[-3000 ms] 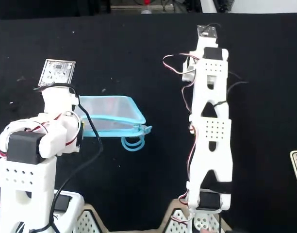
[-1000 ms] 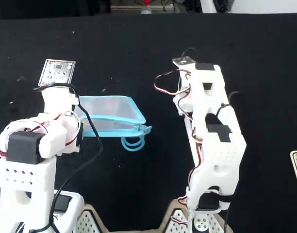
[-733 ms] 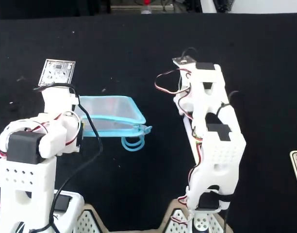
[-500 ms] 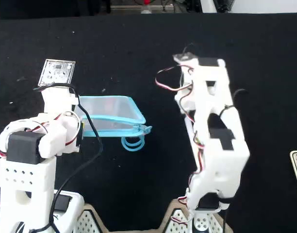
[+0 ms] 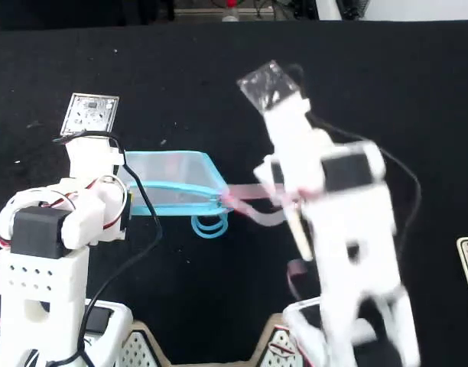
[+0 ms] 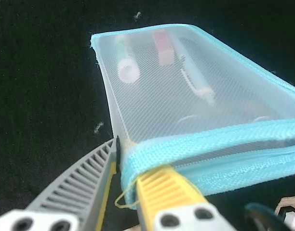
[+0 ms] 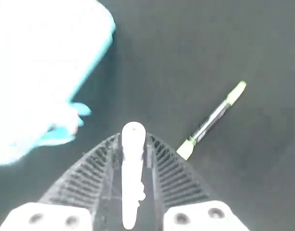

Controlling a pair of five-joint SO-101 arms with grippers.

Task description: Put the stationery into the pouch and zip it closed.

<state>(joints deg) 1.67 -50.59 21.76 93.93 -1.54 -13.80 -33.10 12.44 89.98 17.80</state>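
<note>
Left gripper [image 6: 124, 155], closed on one corner of the pouch [image 6: 186, 96]. The grey and yellow jaws pinched the teal zip band between them, apparently to hold the pouch steady above the counter [image 5: 417, 92] so that it would not shift as things were pushed in. The mesh body extended away from the fingertips. Through it showed stationery already inside: a green marker [image 6: 126, 67], a pink block [image 6: 162, 48] and a clear pen [image 6: 198, 84]. The two zip bands nearest the gripper looked parted, so the mouth was judged open.

Right gripper [image 7: 133, 139], closed narrowly on a white pen [image 7: 132, 178]. The pen lay lengthwise between the jaws with its rounded tip pointing forward past the fingertips, a hold that suited end-first insertion. The pouch was near these fingertips but apart from them. In the high view its end with the teal loop [image 5: 209, 225] faced the right arm [image 5: 333, 199].

A black pen [image 7: 212, 120] with green ends lay flat on the counter beyond the right gripper, well apart from the pouch and touching nothing. Judged stage: filling, with one item in hand, one left on the counter, and the zip not yet drawn.
</note>
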